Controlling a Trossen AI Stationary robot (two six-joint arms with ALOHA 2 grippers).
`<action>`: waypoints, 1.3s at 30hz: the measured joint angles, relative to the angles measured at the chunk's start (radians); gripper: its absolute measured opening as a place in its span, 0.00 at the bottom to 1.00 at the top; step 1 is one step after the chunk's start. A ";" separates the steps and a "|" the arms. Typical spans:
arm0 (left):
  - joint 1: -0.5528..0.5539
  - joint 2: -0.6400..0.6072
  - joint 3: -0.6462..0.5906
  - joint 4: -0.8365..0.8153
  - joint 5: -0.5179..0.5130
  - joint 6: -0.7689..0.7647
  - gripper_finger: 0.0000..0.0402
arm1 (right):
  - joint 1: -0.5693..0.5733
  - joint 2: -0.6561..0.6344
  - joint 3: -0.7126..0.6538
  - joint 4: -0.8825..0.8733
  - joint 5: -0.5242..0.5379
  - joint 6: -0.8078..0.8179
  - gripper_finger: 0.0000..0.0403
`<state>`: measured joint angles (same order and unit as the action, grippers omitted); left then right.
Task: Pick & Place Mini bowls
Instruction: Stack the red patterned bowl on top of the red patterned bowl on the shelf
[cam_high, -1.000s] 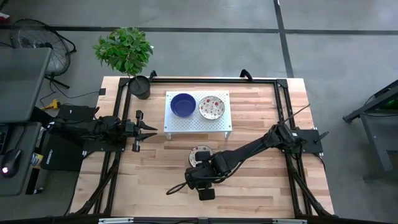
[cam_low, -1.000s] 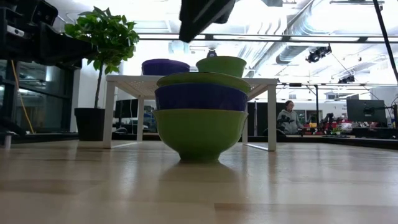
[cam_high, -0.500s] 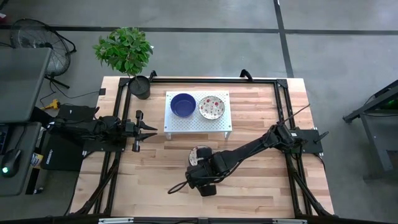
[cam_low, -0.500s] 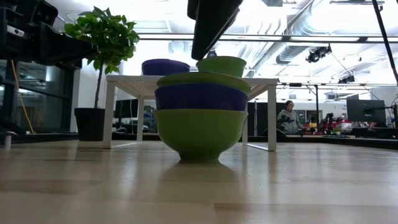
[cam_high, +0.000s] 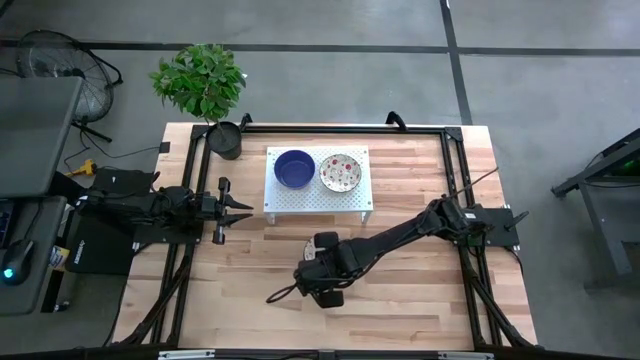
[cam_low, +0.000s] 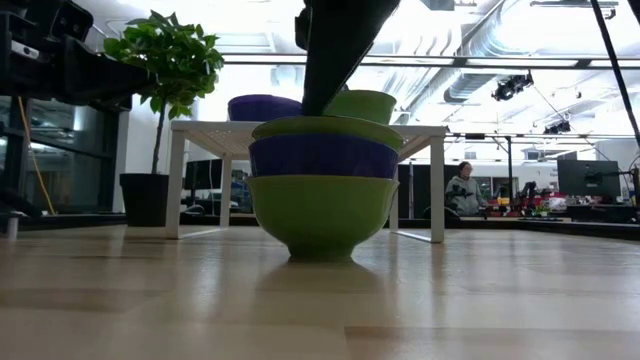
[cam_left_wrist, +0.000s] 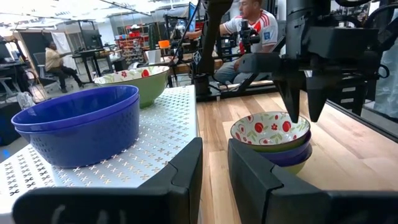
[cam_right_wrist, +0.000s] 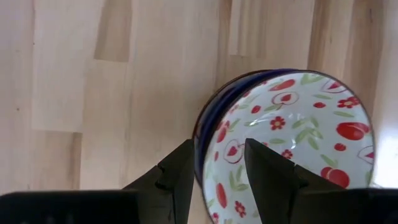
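Stack of mini bowls seen nearest in the low view, on the bare table, in front of the white perforated stand; top bowl floral inside, a blue one and a green-sided one under it

Right gripper placed directly over the stack, fingers parted, set astride the near rim of the top bowl: one finger over the floral inside, the other outside the wall, above bare wood. Bowl centre lies forward of the fingers. No contact can be made out; nothing gripped

Judged: a straight descent and a close on the rim is what the pick turns on. A round bowl, so no long axis

Right arm much the nearer

Farther off, on the stand: a blue bowl and a floral bowl, side by side

Left gripper waits at the left edge, fingers apart, empty
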<state>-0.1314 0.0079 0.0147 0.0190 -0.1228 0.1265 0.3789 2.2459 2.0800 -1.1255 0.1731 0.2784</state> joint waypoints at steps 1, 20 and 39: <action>0.000 0.000 0.000 0.000 0.000 0.000 0.18 | -0.002 0.000 0.000 0.000 0.000 -0.004 0.32; 0.000 0.000 0.000 0.000 0.000 0.000 0.18 | -0.013 0.029 0.000 0.038 -0.026 -0.017 0.28; 0.000 0.000 0.000 0.000 0.000 0.000 0.18 | -0.021 0.027 0.000 0.035 -0.041 -0.018 0.03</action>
<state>-0.1314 0.0082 0.0147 0.0190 -0.1230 0.1265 0.3580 2.2731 2.0800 -1.0903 0.1325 0.2607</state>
